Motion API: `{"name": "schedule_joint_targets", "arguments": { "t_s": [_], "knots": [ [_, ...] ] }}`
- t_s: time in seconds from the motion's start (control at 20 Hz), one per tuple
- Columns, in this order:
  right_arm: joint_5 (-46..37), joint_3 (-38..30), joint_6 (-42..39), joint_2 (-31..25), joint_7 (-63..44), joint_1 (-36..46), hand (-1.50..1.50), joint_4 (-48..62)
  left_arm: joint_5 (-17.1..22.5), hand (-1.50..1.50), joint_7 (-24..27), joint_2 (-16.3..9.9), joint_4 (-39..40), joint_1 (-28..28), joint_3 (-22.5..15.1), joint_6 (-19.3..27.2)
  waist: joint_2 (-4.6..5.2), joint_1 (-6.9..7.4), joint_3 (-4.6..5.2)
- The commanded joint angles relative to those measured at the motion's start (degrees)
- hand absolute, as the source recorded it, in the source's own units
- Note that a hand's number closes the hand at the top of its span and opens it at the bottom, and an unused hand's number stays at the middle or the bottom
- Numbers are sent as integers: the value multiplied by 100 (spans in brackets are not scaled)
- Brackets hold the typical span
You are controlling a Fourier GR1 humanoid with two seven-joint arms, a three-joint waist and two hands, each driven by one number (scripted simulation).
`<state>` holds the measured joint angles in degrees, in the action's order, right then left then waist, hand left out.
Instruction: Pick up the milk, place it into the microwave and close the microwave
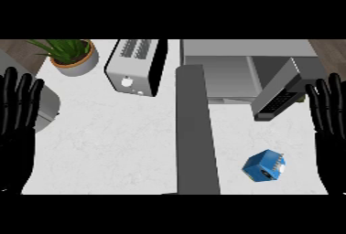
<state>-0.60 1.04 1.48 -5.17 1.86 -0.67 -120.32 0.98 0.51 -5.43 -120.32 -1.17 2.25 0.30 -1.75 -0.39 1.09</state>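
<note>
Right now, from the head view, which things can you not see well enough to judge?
- Microwave cavity: mostly hidden behind its top panel and open door.
- Milk: label print too small to read.
- Left hand and right hand: cut off by the side edges.
- Toaster: dial setting too small.

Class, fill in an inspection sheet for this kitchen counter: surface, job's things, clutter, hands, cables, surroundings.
Surface: white marbled counter, crossed by the microwave's open door running front to back.
Job's things: blue milk carton lying on the counter at front right; microwave at back right, its door swung open.
Clutter: toaster at back centre; potted plant at back left.
Hands: left hand open at left edge, resting; right hand open at right edge, resting; neither touches the milk.
Cables: nothing seen.
Surroundings: wooden floor beyond the counter's back corners.
</note>
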Motion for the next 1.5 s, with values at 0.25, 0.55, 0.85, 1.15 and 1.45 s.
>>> {"name": "schedule_joint_targets", "arguments": {
  "t_s": [0.25,0.55,0.85,1.15,1.45],
  "knots": [
    [-1145,62,884,134,-1368,36,-150,-942,316,-150,389,-300,778,-274,88,-632,168,-18,-102],
    [-1106,509,1600,510,-1737,156,-150,-683,565,-150,-387,-19,568,85,114,-367,170,55,-108],
    [-475,-57,1217,375,-1340,-596,-150,-854,557,-150,-213,127,145,575,-22,-475,170,39,-110],
    [-459,-55,1109,442,-353,-984,-150,162,296,-150,-266,309,6,668,-288,-354,173,36,-112],
    [-430,129,1345,514,62,-1228,-150,713,247,-150,45,399,-128,1273,-478,-579,172,46,-110]
  ]
}}
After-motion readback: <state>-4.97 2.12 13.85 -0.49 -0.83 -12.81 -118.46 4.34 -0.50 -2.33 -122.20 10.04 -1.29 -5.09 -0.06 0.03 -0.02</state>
